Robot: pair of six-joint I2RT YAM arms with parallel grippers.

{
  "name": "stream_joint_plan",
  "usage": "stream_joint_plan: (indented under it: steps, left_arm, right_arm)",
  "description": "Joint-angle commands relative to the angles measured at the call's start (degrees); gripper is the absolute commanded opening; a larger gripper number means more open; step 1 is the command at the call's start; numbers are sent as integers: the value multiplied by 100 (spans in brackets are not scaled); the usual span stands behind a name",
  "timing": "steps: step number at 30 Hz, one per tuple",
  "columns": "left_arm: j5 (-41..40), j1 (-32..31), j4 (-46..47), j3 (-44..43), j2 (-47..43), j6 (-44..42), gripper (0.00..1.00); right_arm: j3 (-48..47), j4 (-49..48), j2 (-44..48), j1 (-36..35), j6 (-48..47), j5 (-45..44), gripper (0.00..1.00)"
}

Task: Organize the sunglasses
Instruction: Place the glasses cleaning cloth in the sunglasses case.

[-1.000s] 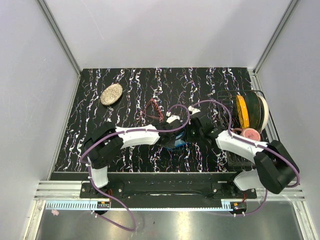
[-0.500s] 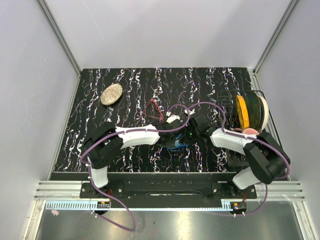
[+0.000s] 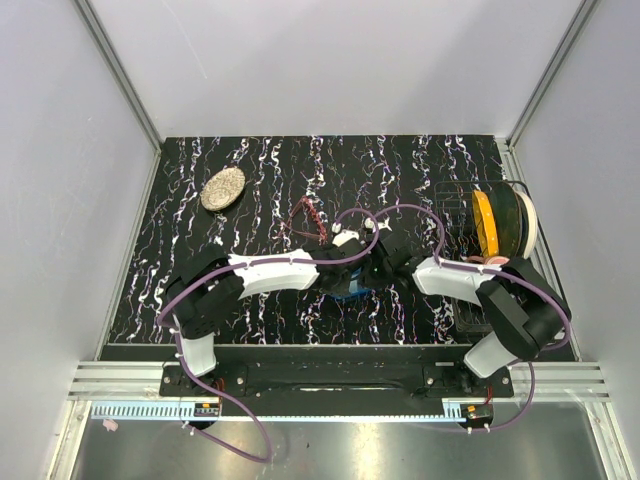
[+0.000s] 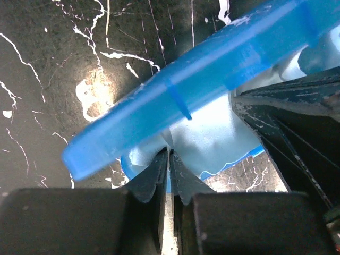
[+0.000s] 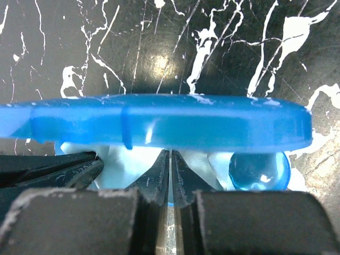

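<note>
The sunglasses (image 3: 305, 219), with a thin red frame, lie on the black marbled table just beyond the left arm's wrist, and no gripper touches them. The glossy blue case (image 3: 349, 289) stands open at the table's middle. Its lid (image 4: 202, 74) is raised over a pale blue cloth lining (image 4: 204, 138). My left gripper (image 3: 352, 276) is shut, its fingertips (image 4: 162, 162) at the cloth lining inside the case. My right gripper (image 3: 379, 268) is shut the same way under the lid (image 5: 159, 122), with the left gripper's black fingers beside it (image 5: 48, 164).
A silvery oval object (image 3: 222, 188) lies at the far left. A wire rack (image 3: 455, 215) at the right edge holds yellow and white plates (image 3: 497, 222), with a pink cup (image 3: 500, 266) near the right arm. White walls surround the table.
The right arm has swung left; its gripper has reached into the open case beside the left gripper. The left arm and the sunglasses have not moved.
</note>
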State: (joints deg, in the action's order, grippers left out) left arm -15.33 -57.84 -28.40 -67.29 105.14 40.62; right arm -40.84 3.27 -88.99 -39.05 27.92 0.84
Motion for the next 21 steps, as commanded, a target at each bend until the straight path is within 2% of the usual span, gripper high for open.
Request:
stream_joint_plan:
  steps: [1, 18, 21]
  left_arm:
    - [-250, -34, -200, -250, -363, 78, 10]
    - [-707, -34, -772, -496, -609, 113, 11]
    - [-936, -34, -886, -531, -653, 104, 15]
  right_arm:
    - [32, 42, -268, -156, -24, -628, 9]
    - [-12, 201, -593, -200, 249, -1042, 6]
    - [-21, 209, -593, -200, 275, -1060, 6]
